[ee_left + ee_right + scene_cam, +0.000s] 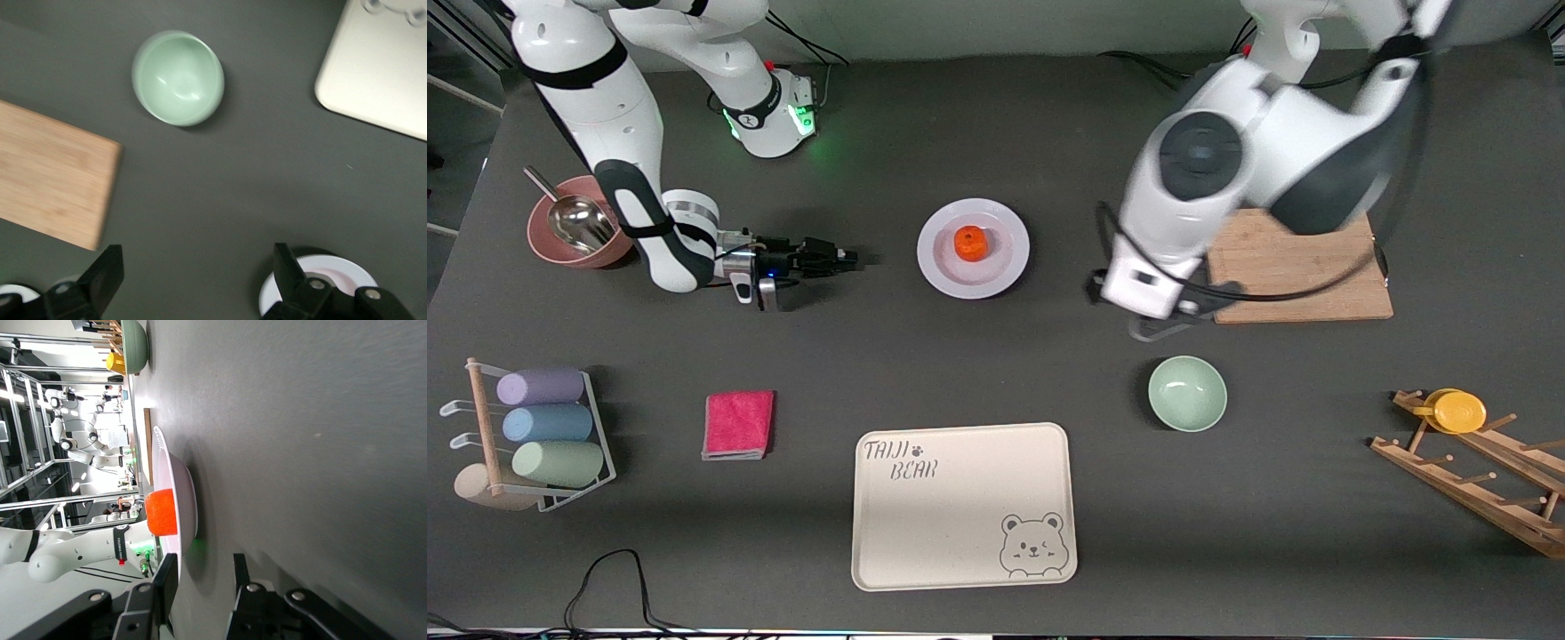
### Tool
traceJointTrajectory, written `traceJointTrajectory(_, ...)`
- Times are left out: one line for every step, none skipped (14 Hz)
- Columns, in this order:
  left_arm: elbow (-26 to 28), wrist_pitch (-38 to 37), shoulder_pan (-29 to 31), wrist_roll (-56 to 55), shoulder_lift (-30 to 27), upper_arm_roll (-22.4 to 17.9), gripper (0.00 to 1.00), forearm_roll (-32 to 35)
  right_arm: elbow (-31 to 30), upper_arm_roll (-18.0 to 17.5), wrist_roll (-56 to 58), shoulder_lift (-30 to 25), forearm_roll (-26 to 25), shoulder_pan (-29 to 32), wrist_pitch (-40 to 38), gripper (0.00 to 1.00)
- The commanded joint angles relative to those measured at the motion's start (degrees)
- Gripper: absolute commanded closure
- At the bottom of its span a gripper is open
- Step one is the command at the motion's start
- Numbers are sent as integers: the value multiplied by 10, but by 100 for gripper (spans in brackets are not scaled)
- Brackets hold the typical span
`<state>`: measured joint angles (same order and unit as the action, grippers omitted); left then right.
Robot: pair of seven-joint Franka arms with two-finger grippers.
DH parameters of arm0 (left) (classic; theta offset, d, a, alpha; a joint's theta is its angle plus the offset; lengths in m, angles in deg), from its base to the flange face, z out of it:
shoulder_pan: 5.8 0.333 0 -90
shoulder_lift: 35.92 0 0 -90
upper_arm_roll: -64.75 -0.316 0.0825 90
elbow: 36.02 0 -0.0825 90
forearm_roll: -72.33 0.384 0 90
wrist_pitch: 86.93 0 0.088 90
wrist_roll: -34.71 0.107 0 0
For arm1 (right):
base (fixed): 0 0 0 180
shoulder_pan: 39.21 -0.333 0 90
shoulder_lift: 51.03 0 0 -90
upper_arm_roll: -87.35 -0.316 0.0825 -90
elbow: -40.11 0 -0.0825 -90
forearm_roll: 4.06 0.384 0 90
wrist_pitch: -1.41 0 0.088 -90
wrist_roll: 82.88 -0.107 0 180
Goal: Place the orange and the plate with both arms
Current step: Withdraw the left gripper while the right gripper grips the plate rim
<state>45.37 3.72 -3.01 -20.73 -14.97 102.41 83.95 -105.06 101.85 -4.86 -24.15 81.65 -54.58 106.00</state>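
The orange [969, 243] sits in the middle of the white plate [947, 267] at the table's centre. My right gripper [843, 259] lies low over the table, beside the plate toward the right arm's end, and points at it. In the right wrist view it [203, 577] is open and empty, a short way from the plate's rim [175, 470] and the orange [162, 512]. My left gripper [198, 283] is open wide and empty over bare table between the plate [333, 273] and the cutting board. In the front view the left arm's wrist [1147, 284] hides its fingers.
A mint-green bowl [1187, 393] and a cream bear tray [963, 505] lie nearer the front camera. A wooden cutting board [1303, 267] lies under the left arm. A pink bowl with a scoop [569, 233], a pink cloth [738, 424], a cup rack [534, 436] and a wooden rack with a yellow cup [1458, 411] stand at the ends.
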Motion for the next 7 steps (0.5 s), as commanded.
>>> traceJointTrajectory(9, -55, 79, 109, -42, 4, 0, -12, 6, 2, 19, 9, 45, -40, 13, 59)
traceJointTrajectory(11, -71, 105, 158, -49, 4, 0, -12, 6, 2, 19, 9, 59, -54, 13, 59)
traceJointTrajectory(15, -83, 114, 210, -63, -13, 0, -11, 8, 2, 19, 9, 73, -70, 14, 59)
traceJointTrajectory(21, -86, 105, 258, -78, -63, 0, -14, 9, 2, 18, 9, 92, -88, 14, 59)
traceJointTrajectory(32, -85, 87, 316, -100, -112, 0, -27, 9, 2, 18, 9, 116, -111, 14, 59)
traceJointTrajectory(45, -83, 70, 374, -123, -171, 0, -55, 12, 2, 17, 9, 142, -137, 19, 60)
traceJointTrajectory(63, -76, 44, 419, -147, -231, 0, -74, 14, 2, 16, 9, 167, -160, 27, 59)
